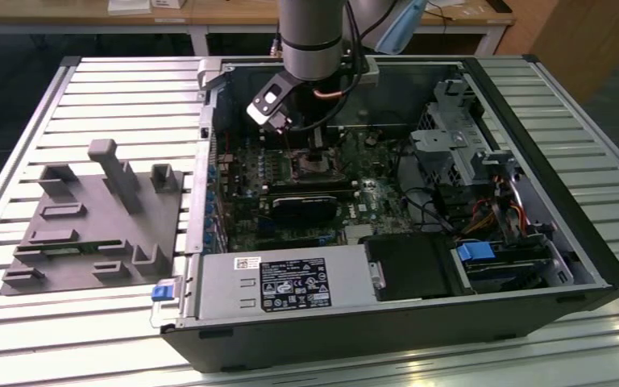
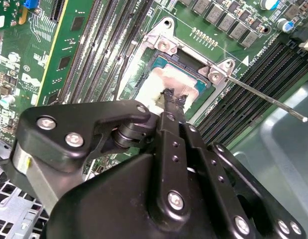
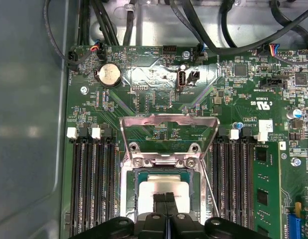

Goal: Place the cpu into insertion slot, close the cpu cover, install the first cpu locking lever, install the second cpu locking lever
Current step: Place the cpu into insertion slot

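Down inside the open computer case with the gripper — jaws pinched together, set on the cpu, seated flat in the insertion slot. Cpu cover swung up open; a locking lever sticking out free. On the power supply, a black white-printed label.

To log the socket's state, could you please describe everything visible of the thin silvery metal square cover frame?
The cpu cover, a thin silvery metal square frame, has a large window showing the green board behind. It stands swung open, tilted up from its hinge at the edge of the insertion slot. Nothing else seems to touch it; the grey cpu lies uncovered below.
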`<action>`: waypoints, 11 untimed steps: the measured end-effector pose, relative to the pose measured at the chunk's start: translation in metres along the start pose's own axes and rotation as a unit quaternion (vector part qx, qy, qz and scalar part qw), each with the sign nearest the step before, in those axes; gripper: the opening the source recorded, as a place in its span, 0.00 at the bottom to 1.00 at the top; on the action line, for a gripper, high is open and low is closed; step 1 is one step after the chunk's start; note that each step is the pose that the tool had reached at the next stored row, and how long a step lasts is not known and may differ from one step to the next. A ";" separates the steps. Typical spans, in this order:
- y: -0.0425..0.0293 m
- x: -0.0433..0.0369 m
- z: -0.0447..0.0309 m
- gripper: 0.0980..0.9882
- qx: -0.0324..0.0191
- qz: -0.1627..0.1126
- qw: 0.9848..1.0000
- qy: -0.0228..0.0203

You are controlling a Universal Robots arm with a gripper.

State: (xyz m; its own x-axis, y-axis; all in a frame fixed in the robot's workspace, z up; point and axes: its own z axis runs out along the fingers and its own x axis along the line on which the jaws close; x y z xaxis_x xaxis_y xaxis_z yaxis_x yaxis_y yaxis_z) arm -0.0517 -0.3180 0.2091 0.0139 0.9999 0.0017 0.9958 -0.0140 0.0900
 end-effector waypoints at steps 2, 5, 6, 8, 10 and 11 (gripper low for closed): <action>0.0000 0.0000 -0.0001 0.00 0.000 0.000 1.000 0.000; 0.0000 0.0000 -0.0003 0.00 0.000 0.000 1.000 0.000; 0.0001 -0.0001 -0.0010 0.00 0.000 0.000 1.000 0.000; 0.0004 0.0000 -0.0041 0.00 0.000 0.000 1.000 0.000; 0.0008 0.0000 -0.0088 0.00 0.000 0.000 1.000 0.000; 0.0010 0.0000 -0.0109 0.00 0.000 0.000 1.000 0.000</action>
State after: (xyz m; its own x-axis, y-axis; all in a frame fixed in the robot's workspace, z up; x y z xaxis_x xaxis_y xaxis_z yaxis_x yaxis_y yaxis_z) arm -0.0517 -0.3180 0.2201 0.0140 0.9999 0.0016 0.9958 -0.0141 0.0900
